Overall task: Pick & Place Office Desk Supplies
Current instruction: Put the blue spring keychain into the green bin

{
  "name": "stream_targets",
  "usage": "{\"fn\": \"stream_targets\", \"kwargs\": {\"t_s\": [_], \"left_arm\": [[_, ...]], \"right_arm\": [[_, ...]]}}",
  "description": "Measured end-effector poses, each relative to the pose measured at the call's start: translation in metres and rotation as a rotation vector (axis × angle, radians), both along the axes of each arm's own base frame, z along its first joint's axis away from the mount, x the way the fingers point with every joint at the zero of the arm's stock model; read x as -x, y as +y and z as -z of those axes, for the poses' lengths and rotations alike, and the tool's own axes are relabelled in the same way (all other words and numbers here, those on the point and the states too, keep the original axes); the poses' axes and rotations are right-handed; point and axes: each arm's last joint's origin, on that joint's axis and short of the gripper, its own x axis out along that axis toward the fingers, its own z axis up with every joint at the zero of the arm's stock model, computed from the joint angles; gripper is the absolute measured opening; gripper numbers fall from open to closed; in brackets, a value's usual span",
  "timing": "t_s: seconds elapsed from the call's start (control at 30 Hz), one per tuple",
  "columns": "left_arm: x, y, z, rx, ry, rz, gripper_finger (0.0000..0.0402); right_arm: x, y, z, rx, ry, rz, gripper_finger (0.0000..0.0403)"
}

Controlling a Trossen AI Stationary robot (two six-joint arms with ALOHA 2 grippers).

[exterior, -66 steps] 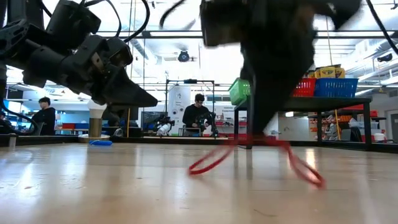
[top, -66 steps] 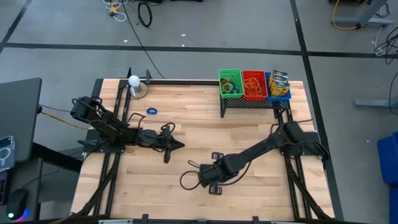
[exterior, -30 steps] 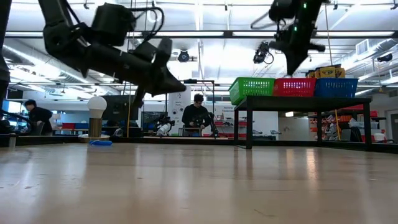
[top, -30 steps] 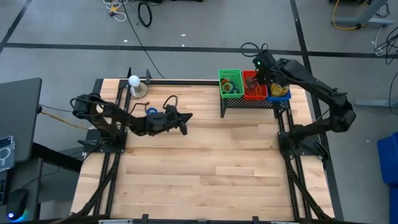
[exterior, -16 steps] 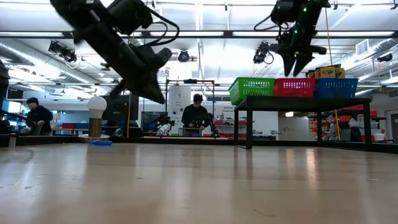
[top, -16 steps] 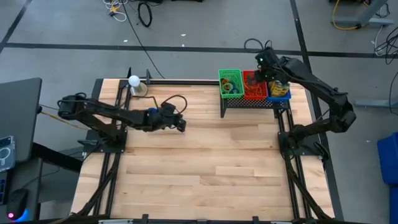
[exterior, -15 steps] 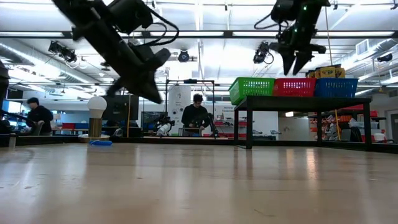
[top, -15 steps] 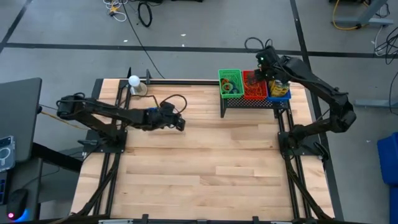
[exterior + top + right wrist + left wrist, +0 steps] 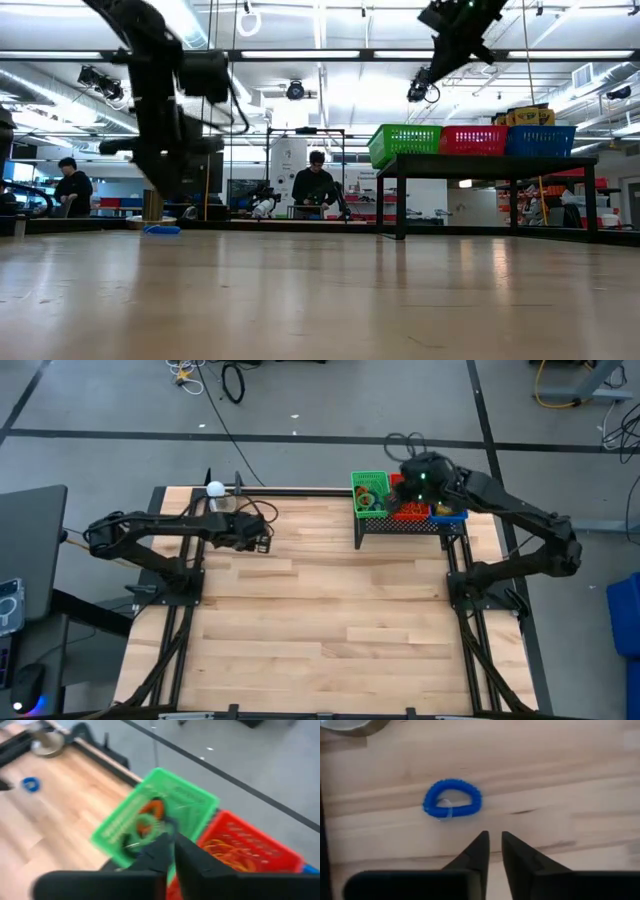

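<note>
My left gripper has its jaws nearly together, only a thin slit between the two dark fingers, and nothing is in them. Just ahead of the tips, apart from them, a blue coiled ring lies flat on the bare wood with a small clear piece on one side. From above, that gripper hangs near the bench's far-left corner, and its arm hides the ring in that view. At the far-left corner stands the white ball on its round metal base, close to the ring.

My right gripper also shows its jaws drawn nearly shut and empty. It is above the row of baskets on the dark rack at the bench's far-right edge. Below the fingertips is the green basket, with orange and green loops in it. Next to it is the red basket, holding orange rubber bands. From above, the right gripper sits over the red basket, and the blue basket is at the row's right end. From bench level, a yellow crayon box stands up out of the blue basket.

A person sits in the room beyond the bench.
</note>
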Motion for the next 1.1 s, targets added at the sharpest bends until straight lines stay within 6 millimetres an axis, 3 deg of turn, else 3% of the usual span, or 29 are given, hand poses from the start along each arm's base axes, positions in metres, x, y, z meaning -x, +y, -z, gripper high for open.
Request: {"fn": "stream_targets", "kwargs": {"t_s": [0.13,0.47,0.7,1.1], "left_arm": [[0.013,0.018,0.015,0.078,0.023,0.095,0.0091],[0.038,0.07,0.01,0.095,0.048,0.416,0.0149],[0.057,0.087,0.01,0.098,0.076,0.521,0.0151],[0.055,0.099,0.039,0.185,0.158,0.687,0.0149]], "right_arm": [[-0.014,0.024,0.0,0.002,-0.021,-0.081,0.0006],[-0.032,0.067,-0.005,0.085,-0.057,-0.193,0.0016],[-0.036,0.076,-0.007,0.104,-0.078,-0.216,0.0004],[-0.038,0.075,-0.01,0.121,-0.123,-0.209,0.0011]]}}
